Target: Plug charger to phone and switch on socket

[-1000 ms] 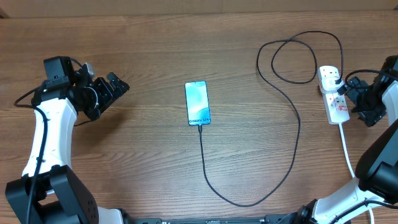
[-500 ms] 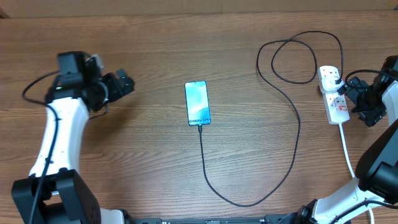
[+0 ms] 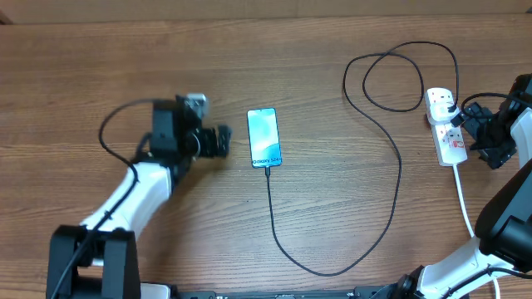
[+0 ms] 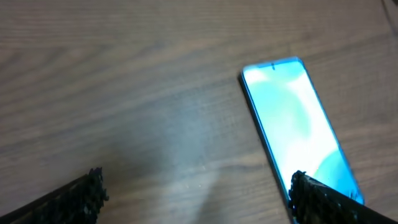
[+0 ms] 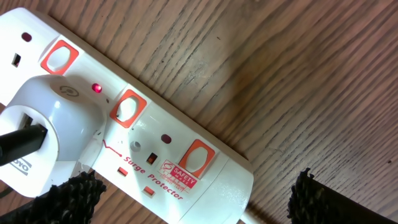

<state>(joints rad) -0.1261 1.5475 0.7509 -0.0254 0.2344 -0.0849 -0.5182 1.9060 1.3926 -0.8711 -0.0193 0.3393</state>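
Your left gripper (image 3: 223,141) sits low over the brown wood-grain table (image 3: 100,66). Its black jaws stand wide apart with nothing between them, and they point at the left long edge of the slim rectangular phone (image 3: 263,137) with the light blue screen. From above you can see that gripper and phone do not touch. In the left wrist view one black fingertip (image 4: 320,199) covers the phone's near corner.

The phone lies flat and face up at mid-table. The long thin black charger cable (image 3: 401,178) meets its short edge on the robot's side. From there it runs toward the base, sweeps round in a wide curve, climbs the right side and makes a loop near the far edge. It ends at the white elongated power strip (image 3: 450,141) on the right.

Your right gripper (image 3: 472,133) hangs just beside that strip, jaws apart and empty. Its wrist view shows a white adapter (image 5: 53,134) seated in an outlet with the black cable entering it. A small red light (image 5: 97,88) glows beside it, next to the row of red-framed switches (image 5: 129,107).
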